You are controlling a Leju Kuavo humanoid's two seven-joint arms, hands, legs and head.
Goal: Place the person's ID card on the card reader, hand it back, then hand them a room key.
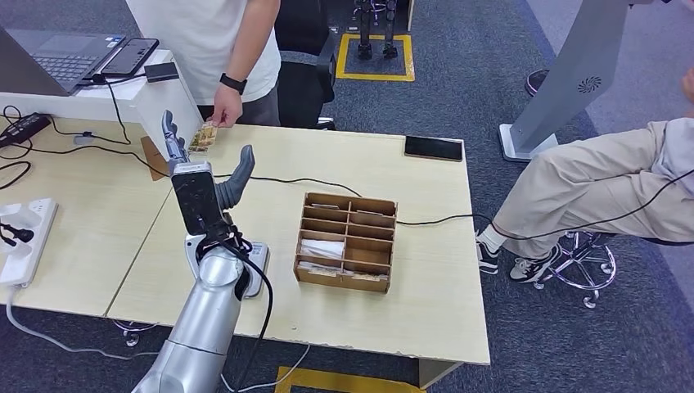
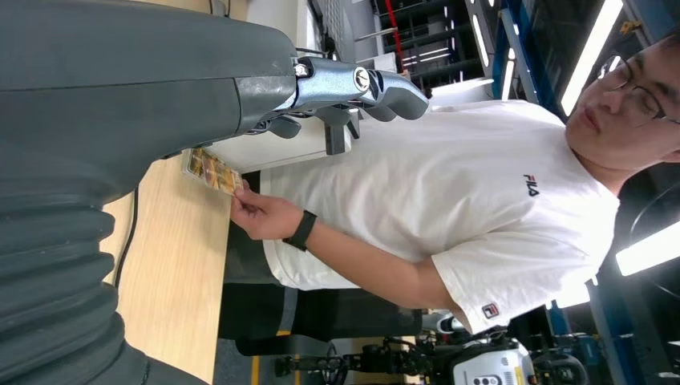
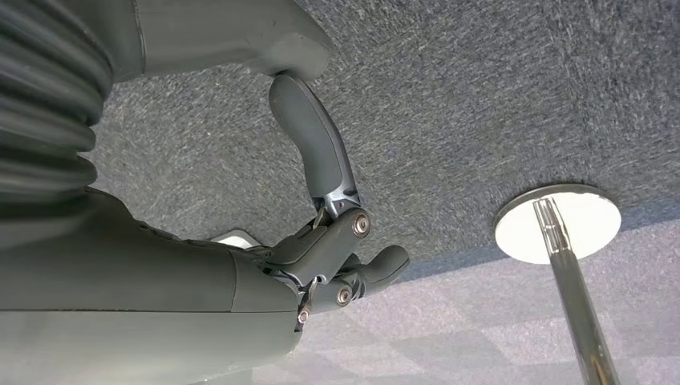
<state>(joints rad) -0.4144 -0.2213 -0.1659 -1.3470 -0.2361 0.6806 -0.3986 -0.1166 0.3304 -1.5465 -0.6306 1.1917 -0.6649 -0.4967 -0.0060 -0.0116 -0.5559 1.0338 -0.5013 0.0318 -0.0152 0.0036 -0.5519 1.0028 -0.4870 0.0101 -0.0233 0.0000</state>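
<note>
The left hand (image 1: 205, 176) is raised with fingers spread, empty, beside the ID card (image 1: 202, 137) a person's hand (image 1: 226, 107) holds.

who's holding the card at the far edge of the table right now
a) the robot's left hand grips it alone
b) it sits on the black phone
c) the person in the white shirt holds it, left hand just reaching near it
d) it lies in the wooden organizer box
c: the person's hand pinches the card at the table's far edge, while the robot's left hand is raised next to it with fingers apart, holding nothing.
</note>
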